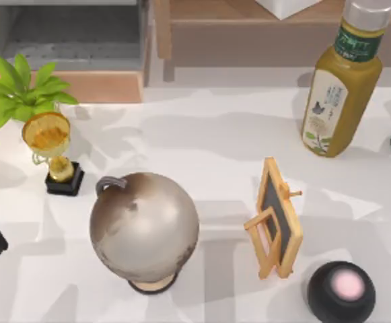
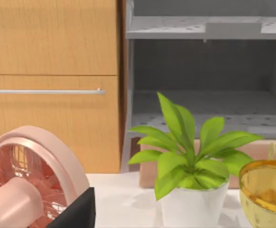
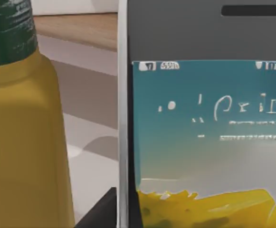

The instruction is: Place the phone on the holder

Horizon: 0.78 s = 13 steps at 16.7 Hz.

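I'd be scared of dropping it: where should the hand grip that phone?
Probably take the phone across its narrow width, pinching its long white-rimmed edges; the flat face is too broad. Come in from the back or an end, since the bottle stands close beside one long edge.

Your phone (image 3: 204,118) fills the right wrist view: black face, white rim, lit teal-and-yellow screen. The wooden holder (image 1: 276,219) has a dark panel in it, right of centre.
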### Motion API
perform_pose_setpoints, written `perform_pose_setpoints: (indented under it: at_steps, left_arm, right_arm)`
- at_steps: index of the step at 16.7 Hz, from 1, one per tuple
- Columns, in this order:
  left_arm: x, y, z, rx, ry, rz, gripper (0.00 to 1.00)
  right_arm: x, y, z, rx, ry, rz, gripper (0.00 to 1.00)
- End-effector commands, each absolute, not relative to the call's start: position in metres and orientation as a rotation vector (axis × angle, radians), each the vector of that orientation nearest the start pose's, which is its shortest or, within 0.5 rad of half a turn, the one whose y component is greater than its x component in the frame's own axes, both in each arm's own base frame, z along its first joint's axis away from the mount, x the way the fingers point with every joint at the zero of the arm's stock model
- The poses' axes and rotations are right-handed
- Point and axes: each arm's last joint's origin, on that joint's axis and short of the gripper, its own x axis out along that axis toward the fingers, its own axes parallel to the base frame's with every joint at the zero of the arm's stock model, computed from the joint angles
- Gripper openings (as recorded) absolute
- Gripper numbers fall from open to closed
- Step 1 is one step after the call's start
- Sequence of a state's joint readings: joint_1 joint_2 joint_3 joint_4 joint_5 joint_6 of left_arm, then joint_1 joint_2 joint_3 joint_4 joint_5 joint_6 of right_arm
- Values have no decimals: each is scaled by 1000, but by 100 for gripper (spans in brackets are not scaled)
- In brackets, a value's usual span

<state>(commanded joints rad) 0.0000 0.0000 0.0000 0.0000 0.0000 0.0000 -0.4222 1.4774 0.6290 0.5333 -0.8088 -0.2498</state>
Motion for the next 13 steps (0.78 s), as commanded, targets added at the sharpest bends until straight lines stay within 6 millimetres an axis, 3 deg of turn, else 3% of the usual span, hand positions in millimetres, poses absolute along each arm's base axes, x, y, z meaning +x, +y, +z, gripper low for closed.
perform_pose_setpoints:
  at_steps: [6, 13]
  left_arm:
    - [106, -1, 160, 0, 0, 0, 100]
    - [106, -1, 160, 0, 0, 0, 100]
  right_arm:
    - [282, -95, 186, -71, 220, 421, 0]
    - [282, -95, 186, -71, 220, 421, 53]
